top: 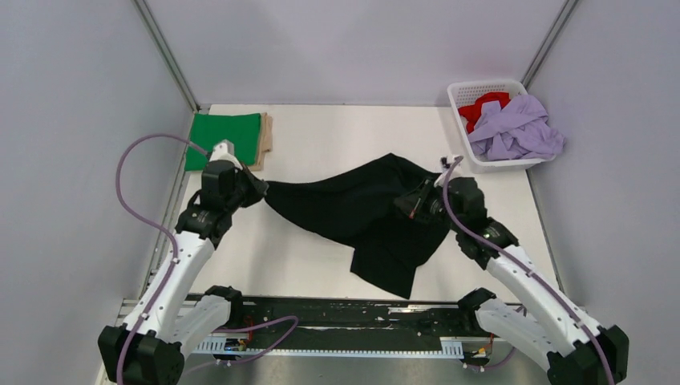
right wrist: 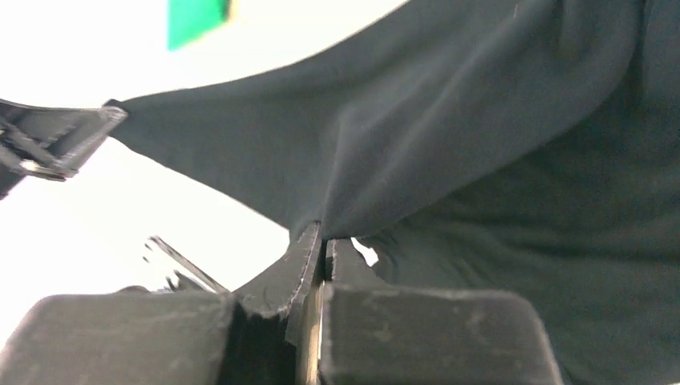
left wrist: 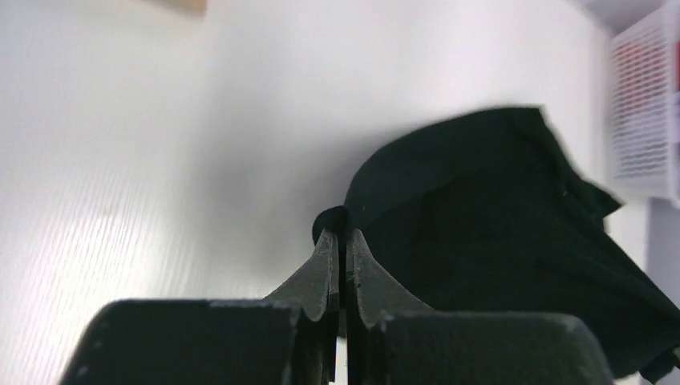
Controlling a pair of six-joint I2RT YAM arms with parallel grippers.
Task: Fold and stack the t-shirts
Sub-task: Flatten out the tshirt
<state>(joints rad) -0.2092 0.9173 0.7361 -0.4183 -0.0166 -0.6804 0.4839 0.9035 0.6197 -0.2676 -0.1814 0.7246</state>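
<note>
Two robot arms hold a large black t-shirt (top: 361,208) stretched between them over a white table (top: 337,128). The left gripper (top: 258,191) grips the shirt toward the table's left side. In the left wrist view its jaws are pressed together on a small bunched fold of dark cloth, with the rest of the garment spreading away to the right. The right gripper (top: 410,204) holds the same shirt toward the middle-right of the table. In the right wrist view its jaws are clamped on the fabric, and taut creases fan out from the grip. The cloth runs as a dark band between the two grips. The lower part of the shirt hangs toward the near edge and ends in a loose point on the table in front of the right arm. At the far left corner a green t-shirt (top: 224,138) lies folded flat, with a strip of a tan t-shirt (top: 267,136) showing along its right edge. At the far right corner a white lattice basket (top: 461,92) holds a red t-shirt (top: 483,106) and a lilac t-shirt (top: 517,128). The lilac one is heaped up and spills over the basket's right rim.
</note>
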